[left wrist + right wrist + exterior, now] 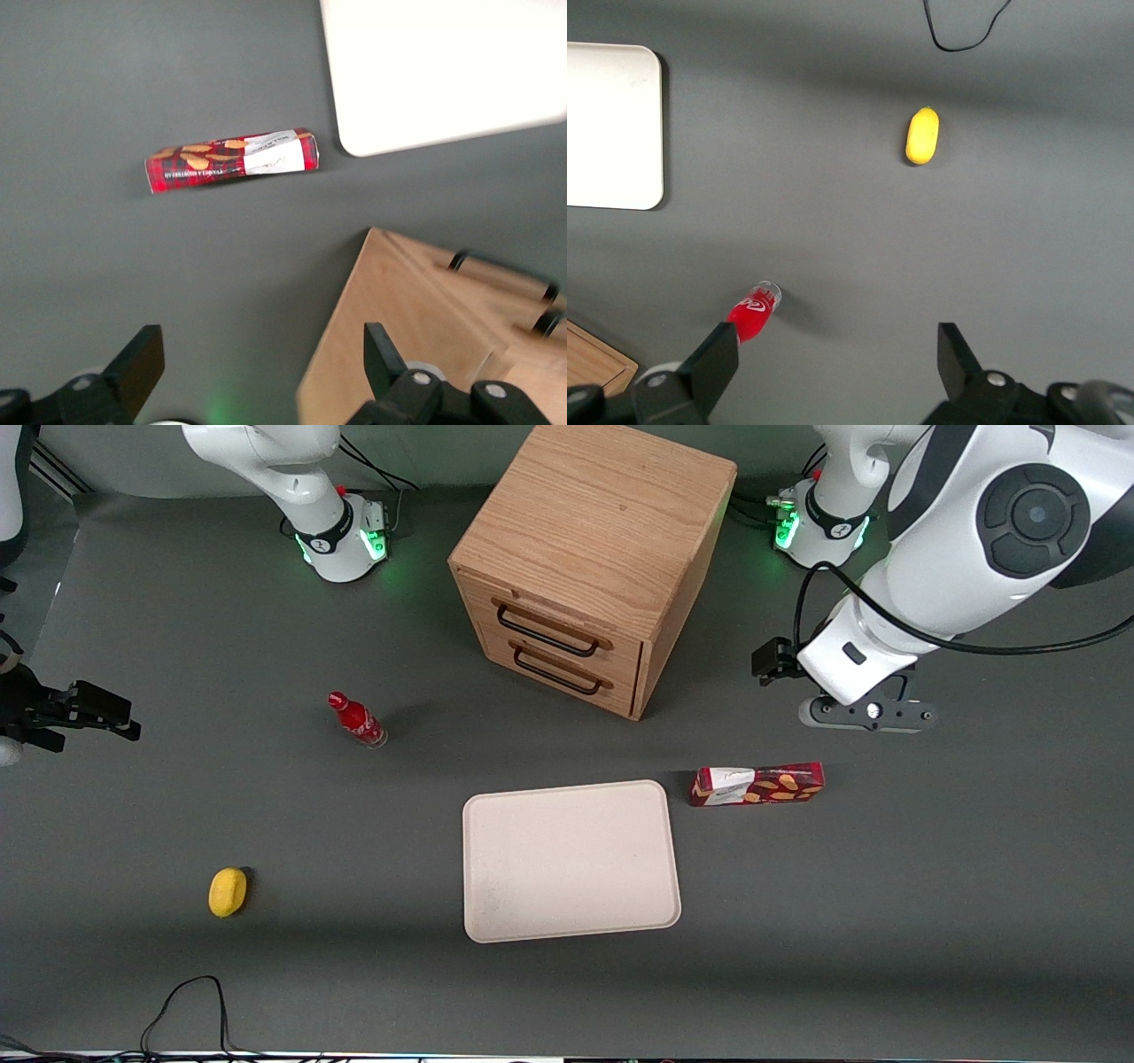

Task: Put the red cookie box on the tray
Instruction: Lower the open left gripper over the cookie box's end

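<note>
Your gripper (257,372) hangs above the bench, jaws spread wide and empty. The red cookie box (757,785) lies flat just beside the tray (571,861). Descend off-centre and you risk pushing the slim carton against the tray rim.

The left arm's tool (257,372) hangs high, its fingers (142,359) spread apart.

Dark grey table (177,974); wooden cabinet (594,540) with 2 drawers.
</note>
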Tool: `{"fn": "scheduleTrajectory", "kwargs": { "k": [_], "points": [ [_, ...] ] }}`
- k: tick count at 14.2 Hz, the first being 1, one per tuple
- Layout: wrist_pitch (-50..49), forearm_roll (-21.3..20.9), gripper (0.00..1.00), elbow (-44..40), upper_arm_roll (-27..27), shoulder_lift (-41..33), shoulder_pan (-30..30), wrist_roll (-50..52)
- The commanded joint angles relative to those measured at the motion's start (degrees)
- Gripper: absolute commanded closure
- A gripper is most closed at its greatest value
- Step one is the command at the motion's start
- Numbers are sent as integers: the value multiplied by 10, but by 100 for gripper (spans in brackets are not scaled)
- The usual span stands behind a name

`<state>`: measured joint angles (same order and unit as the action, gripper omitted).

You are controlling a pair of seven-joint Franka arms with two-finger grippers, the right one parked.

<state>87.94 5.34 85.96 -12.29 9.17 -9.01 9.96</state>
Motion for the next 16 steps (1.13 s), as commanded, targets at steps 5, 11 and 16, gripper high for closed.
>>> {"fn": "scheduleTrajectory", "kwargs": {
  "k": [5,11,16],
  "points": [
    [3,-61,1,18,3,-20,13,-520],
    [59,-60,3,58,6,-35,28,-839],
    [98,-52,0,112,4,-25,21,-827]
  ]
}}
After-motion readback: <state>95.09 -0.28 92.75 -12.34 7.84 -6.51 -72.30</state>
